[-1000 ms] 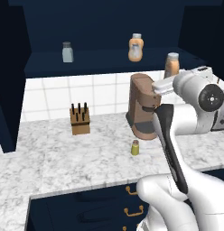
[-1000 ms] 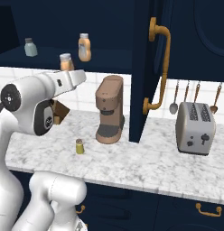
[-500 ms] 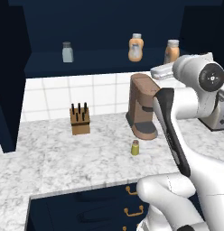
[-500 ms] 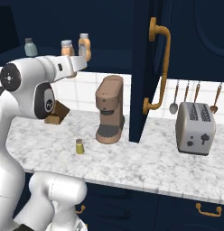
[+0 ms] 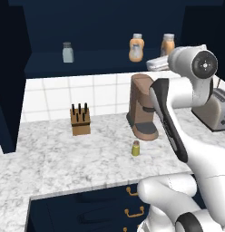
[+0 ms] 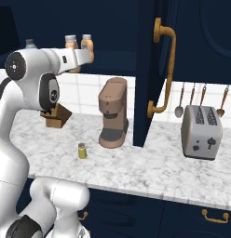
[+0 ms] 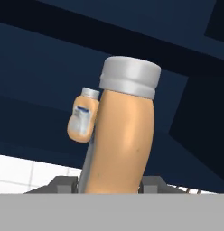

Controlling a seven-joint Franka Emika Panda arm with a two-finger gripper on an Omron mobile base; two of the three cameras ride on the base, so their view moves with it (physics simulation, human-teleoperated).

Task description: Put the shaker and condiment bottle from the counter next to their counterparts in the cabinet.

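My gripper [image 7: 109,187] is shut on the condiment bottle [image 7: 125,135], a slim orange bottle with a pale grey cap, held upright at shelf height in the cabinet [image 5: 91,60] recess. In the left base view this bottle [image 5: 168,45] [image 6: 87,45] hangs just right of the bulbous orange bottle [image 5: 136,47] [image 6: 71,42] [image 7: 82,119], close to it. The pale grey-blue shaker [image 5: 67,52] [image 6: 30,44] stands farther left on the same shelf. The small yellow-green shaker [image 5: 135,148] [image 6: 82,150] stands alone on the marble counter, in front of the coffee machine.
A brown coffee machine [image 5: 142,106] [image 6: 112,113] stands below the held bottle. A knife block [image 5: 80,120] sits to the left by the tiled wall. A toaster [image 6: 200,131] is at the right. The open navy cabinet door [image 6: 154,69] with its brass handle juts out right of the recess.
The arm has lifted the slim orange bottle from coffee-machine height up to the shelf, beside the bulbous bottle. The shaker on the counter has not moved.
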